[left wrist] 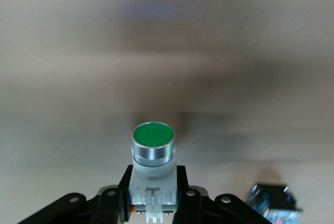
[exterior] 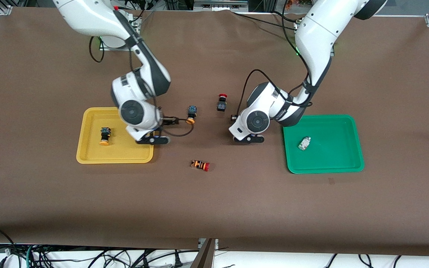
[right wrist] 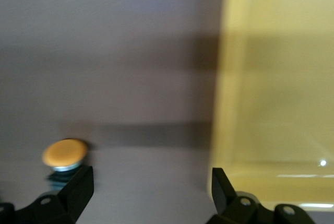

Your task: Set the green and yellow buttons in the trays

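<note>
left wrist view: the left pincer (left wrist: pixel 154 203) clamps a green button (left wrist: pixel 152 148) over the brown bench (exterior: pixel 214 201), between the green tray (exterior: pixel 352 163) and the red-capped black switch (exterior: pixel 221 103). 1 grey-green button (exterior: pixel 304 143) lies in that tray. the right pincer (right wrist: pixel 151 192) hangs wide open over the yellow tray (exterior: pixel 88 156) rim, 1 yellow button (exterior: pixel 104 135) inside, another (exterior: pixel 191 114) on the bench beside it.

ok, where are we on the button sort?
Done: one yellow button in the yellow tray, one green button in the green tray. In hand: left claw grips the second green button. Left: yellow button on the table, beside the open right claw.
</note>
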Robot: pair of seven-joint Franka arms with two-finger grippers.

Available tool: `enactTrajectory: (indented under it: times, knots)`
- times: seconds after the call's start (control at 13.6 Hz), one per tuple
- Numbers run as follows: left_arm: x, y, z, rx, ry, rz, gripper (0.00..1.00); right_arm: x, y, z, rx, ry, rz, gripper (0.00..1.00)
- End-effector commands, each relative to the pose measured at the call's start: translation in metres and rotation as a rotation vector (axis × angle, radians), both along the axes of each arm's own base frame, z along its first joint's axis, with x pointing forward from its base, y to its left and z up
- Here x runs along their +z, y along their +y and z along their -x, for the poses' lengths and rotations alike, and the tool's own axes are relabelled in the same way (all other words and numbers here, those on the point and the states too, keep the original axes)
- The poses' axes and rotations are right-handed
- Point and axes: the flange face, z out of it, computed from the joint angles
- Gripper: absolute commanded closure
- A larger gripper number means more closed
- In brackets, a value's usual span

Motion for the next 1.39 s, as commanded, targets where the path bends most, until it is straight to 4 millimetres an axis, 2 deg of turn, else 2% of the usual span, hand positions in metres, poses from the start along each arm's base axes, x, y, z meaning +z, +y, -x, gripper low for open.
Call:
enactTrajectory:
  times: [0.0,0.15,0.22,0.37,0.44,0.51,0.59,0.66,0.73,0.88,0.95,1.03,1.1,1.17,1.32]
  knots:
    - [0.059,0.042,-0.023,-0.017,0.013,-0.080,0.98,-0.014,0.026,0.016,-0.063,0.004,-0.014,0.00]
    - [0.077,0.083,-0.036,-0.010,0.045,-0.123,0.96,-0.024,0.049,0.030,-0.089,0.007,-0.021,0.00]
    - [0.077,0.121,-0.050,0.005,0.059,-0.127,0.95,-0.030,0.059,0.037,-0.094,0.005,-0.023,0.00]
    - [0.070,0.210,-0.078,-0.043,0.079,-0.053,0.91,-0.045,0.072,0.050,-0.084,0.002,-0.018,0.00]
    - [0.067,0.249,-0.087,-0.102,0.079,-0.003,0.90,-0.051,0.072,0.053,-0.100,0.003,-0.014,0.10]
    - [0.064,0.283,-0.093,-0.163,0.073,0.007,0.88,-0.052,0.073,0.055,-0.099,0.001,-0.014,0.40]
    - [0.062,0.300,-0.096,-0.214,0.067,-0.001,0.87,-0.054,0.073,0.057,-0.097,0.005,-0.011,0.72]
    - [0.052,0.312,-0.098,-0.243,0.068,-0.005,0.87,-0.059,0.072,0.058,-0.100,0.012,-0.007,0.91]
    - [0.043,0.316,-0.099,-0.245,0.069,-0.005,0.84,-0.061,0.074,0.060,-0.100,0.014,-0.005,1.00]
    - [0.030,0.321,-0.097,-0.236,0.084,0.003,0.83,-0.050,0.072,0.052,-0.097,0.000,-0.016,1.00]
    - [0.028,0.319,-0.098,-0.235,0.084,0.004,0.83,-0.031,0.066,0.042,-0.088,-0.021,-0.032,1.00]
    - [0.018,0.319,-0.098,-0.236,0.087,0.010,0.82,-0.016,0.045,0.027,-0.065,-0.013,-0.031,1.00]
    - [0.012,0.319,-0.100,-0.235,0.069,0.013,0.69,0.000,0.019,0.008,-0.018,0.001,-0.038,1.00]
    - [0.004,0.319,-0.099,-0.231,0.073,0.017,0.03,0.010,-0.016,-0.010,0.026,0.018,-0.044,1.00]
    - [0.018,0.321,-0.103,-0.223,0.057,0.010,0.00,0.003,-0.088,-0.037,0.133,0.031,-0.040,1.00]
